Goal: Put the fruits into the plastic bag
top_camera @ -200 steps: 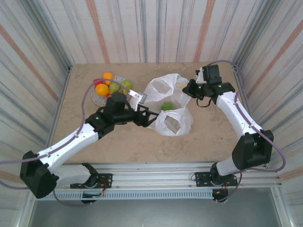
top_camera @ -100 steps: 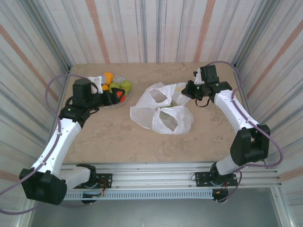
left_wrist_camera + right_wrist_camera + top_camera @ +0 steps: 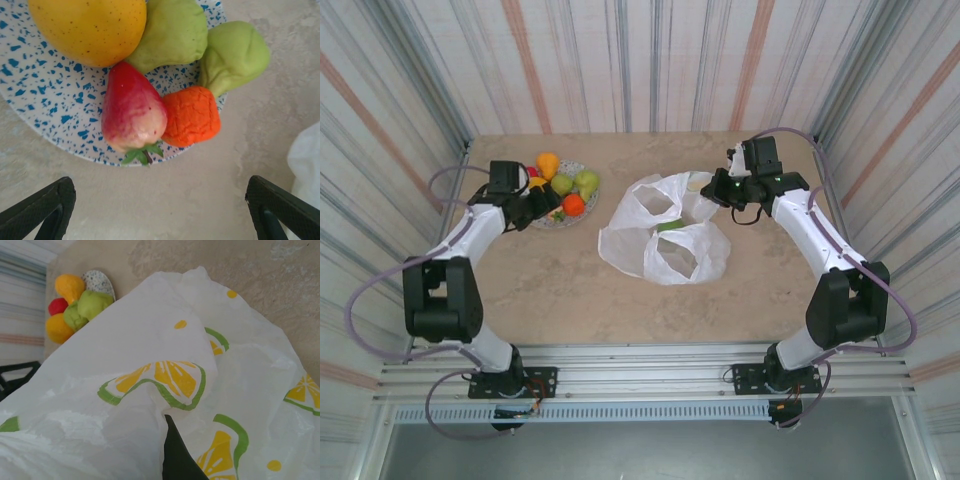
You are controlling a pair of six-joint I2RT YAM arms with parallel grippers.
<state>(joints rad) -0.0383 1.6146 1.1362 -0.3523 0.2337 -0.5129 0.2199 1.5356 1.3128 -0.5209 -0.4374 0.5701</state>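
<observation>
My left gripper (image 3: 160, 202) spread wide apart over fruits (image 3: 134, 112) on plate (image 3: 45, 95); my right gripper (image 3: 722, 189) clamped on bag (image 3: 125, 340).

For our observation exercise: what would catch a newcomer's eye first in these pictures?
The bright fruits piled on a speckled plate at far left, with the open left gripper beside them. At centre lies the white citrus-printed plastic bag, its edge pinched by the right gripper.

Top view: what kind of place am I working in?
Probably a lab test cell, not a home: a stone-look table walled by striped panels, with an aluminium rail along its near edge.
</observation>
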